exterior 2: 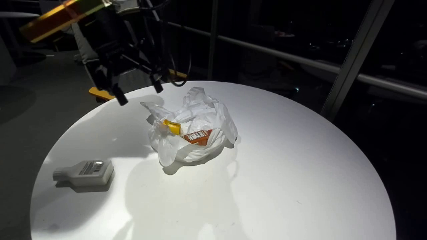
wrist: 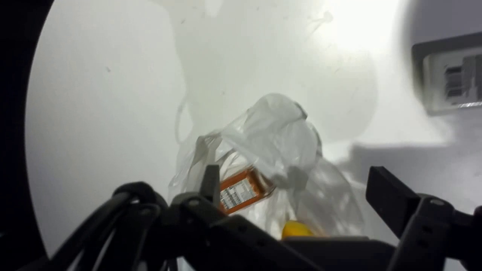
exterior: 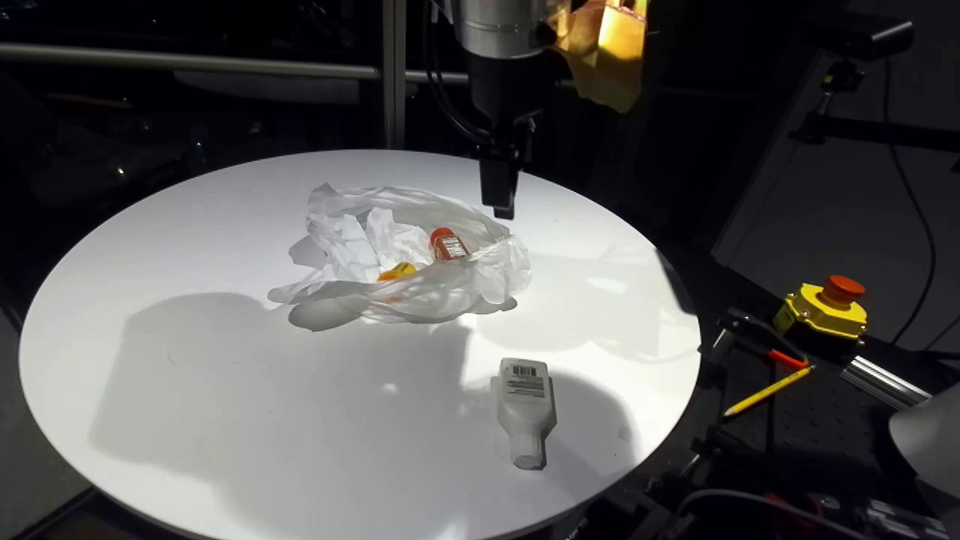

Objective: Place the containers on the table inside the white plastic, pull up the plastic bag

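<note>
A crumpled white plastic bag lies open on the round table; it shows in both exterior views and the wrist view. Inside lie an orange container with a white label and a yellow container, partly covered by plastic. A white bottle lies on its side on the table, outside the bag; its base end shows in the wrist view. My gripper is open and empty, above the bag's edge, touching nothing.
The white round table has a curved edge on all sides. Beyond it are a yellow box with a red button, a yellow pencil and a camera on a stand. A chair stands behind the table.
</note>
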Tool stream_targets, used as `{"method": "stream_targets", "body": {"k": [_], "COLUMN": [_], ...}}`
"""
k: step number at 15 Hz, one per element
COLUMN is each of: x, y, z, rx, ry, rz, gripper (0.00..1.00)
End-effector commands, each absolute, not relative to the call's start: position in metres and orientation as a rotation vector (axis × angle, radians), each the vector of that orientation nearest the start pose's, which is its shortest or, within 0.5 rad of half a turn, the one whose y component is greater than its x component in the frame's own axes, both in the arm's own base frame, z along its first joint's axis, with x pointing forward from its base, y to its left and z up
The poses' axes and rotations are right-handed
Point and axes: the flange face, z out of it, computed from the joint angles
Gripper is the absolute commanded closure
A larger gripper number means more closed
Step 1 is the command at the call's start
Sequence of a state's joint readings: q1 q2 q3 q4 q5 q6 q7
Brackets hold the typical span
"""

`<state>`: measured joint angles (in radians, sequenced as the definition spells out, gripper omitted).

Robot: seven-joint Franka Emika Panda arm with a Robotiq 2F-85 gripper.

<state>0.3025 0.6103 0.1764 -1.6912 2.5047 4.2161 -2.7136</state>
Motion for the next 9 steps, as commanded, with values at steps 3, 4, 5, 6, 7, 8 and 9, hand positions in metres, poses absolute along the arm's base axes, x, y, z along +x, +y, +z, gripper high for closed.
{"method": "stream_targets", "body": {"k": [3,4,5,6,7,8,9], "x": [0.382,0.370,0.363,0.358,0.357,0.355,0.357], "y": [0.155,0.163,0.166,0.169,0.172,0.175,0.177], "z": [0.286,0.283,0.283,0.285,0.288,0.289,0.288], "rx": [-3.359,-3.309,-3.262,-3.222,-3.179,-3.133,-3.101], "ry": [-1.083,-1.129,-1.170,-1.202,-1.224,-1.248,-1.264], "rz": [0.278,0.293,0.261,0.221,0.154,0.103,0.055], "gripper": [0.00,0.00,0.00,0.00,0.00,0.00,0.00]}}
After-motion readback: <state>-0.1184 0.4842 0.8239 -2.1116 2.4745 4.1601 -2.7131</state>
